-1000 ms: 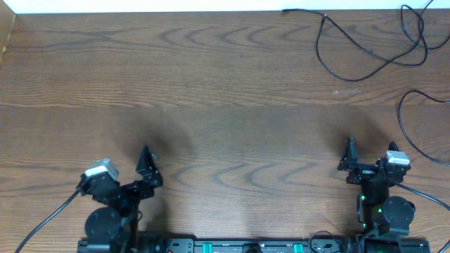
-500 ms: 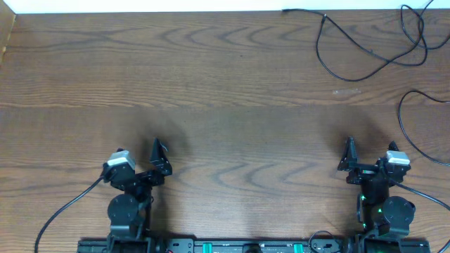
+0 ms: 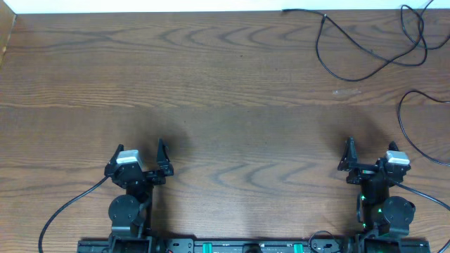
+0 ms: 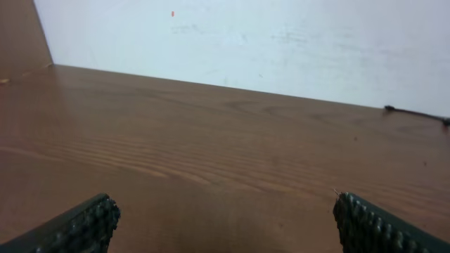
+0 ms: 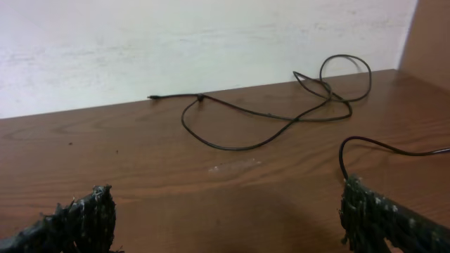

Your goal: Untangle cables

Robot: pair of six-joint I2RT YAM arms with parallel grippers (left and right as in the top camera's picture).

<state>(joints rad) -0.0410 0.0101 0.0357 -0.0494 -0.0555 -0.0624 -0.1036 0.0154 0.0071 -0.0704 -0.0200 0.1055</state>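
The cables are thin black cords at the table's far right. One cable (image 3: 355, 62) runs from a small plug by the back wall, dips in a loop and crosses itself near the right edge. A second cable (image 3: 402, 123) curves in from the right edge. In the right wrist view the looping cable (image 5: 267, 116) lies far ahead and the second cable (image 5: 373, 144) ends close to my right finger. My left gripper (image 3: 136, 157) and right gripper (image 3: 371, 156) sit at the front edge, both open with nothing between the fingers, seen also as left gripper (image 4: 226, 223) and right gripper (image 5: 228, 211).
A white wall (image 3: 140, 5) borders the back of the wooden table (image 3: 225, 105). A raised wooden side (image 3: 5, 35) stands at the far left. Thick black arm cables trail off the front by each base. A cable's plug end (image 4: 415, 112) shows far right in the left wrist view.
My left arm has swung rightward from a slanted pose to face straight toward the back wall. The right arm and the cables have not moved.
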